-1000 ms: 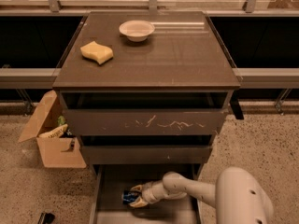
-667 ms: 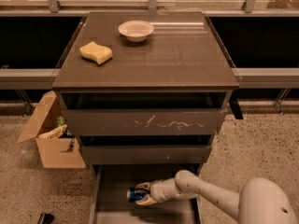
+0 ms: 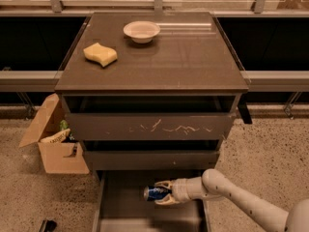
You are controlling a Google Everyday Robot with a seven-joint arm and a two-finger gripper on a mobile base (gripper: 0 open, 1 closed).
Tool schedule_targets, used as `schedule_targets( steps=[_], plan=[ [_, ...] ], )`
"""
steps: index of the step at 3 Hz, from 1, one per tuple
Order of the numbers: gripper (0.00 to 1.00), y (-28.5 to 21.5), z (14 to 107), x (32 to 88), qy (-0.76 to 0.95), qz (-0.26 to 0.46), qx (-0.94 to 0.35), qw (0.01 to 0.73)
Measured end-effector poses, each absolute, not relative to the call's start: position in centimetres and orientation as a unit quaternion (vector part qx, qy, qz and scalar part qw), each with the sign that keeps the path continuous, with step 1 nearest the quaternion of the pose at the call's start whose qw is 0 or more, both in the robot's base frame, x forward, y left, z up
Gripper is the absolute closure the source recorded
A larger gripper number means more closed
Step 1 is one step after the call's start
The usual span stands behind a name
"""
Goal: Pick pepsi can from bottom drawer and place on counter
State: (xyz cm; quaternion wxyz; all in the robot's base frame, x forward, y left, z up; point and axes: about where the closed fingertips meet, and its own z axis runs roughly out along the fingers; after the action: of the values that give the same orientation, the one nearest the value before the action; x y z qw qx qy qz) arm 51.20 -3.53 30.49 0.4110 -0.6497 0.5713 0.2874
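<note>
The pepsi can [image 3: 155, 193] is dark blue with a silver end and lies sideways in my gripper [image 3: 161, 193], which is shut on it. The gripper holds the can well above the floor of the open bottom drawer [image 3: 120, 207], near the drawer's middle. My white arm [image 3: 227, 190] reaches in from the lower right. The counter [image 3: 178, 62] is the dark brown top of the cabinet, well above the gripper.
A yellow sponge [image 3: 100, 54] and a white bowl [image 3: 141, 31] sit on the counter. The scratched-front drawer [image 3: 152, 125] and the one below it stick out slightly over the bottom drawer. An open cardboard box [image 3: 55, 141] stands on the floor to the left.
My gripper has drawn the can to the right and lifted it well above the floor of the bottom drawer. The arm has stretched out higher and further right.
</note>
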Motion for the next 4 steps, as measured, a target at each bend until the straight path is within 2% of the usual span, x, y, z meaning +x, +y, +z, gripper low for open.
schedule_targets(
  steps=[2, 3, 4],
  plan=[
    [1.0, -3.6, 33.4, 50.9, 0.551, 0.278, -0.665, 0.419],
    [1.0, -4.4, 39.1, 50.1, 0.527, 0.247, -0.685, 0.438],
    [1.0, -6.6, 48.8, 47.6, 0.494, 0.192, -0.717, 0.453]
  ],
)
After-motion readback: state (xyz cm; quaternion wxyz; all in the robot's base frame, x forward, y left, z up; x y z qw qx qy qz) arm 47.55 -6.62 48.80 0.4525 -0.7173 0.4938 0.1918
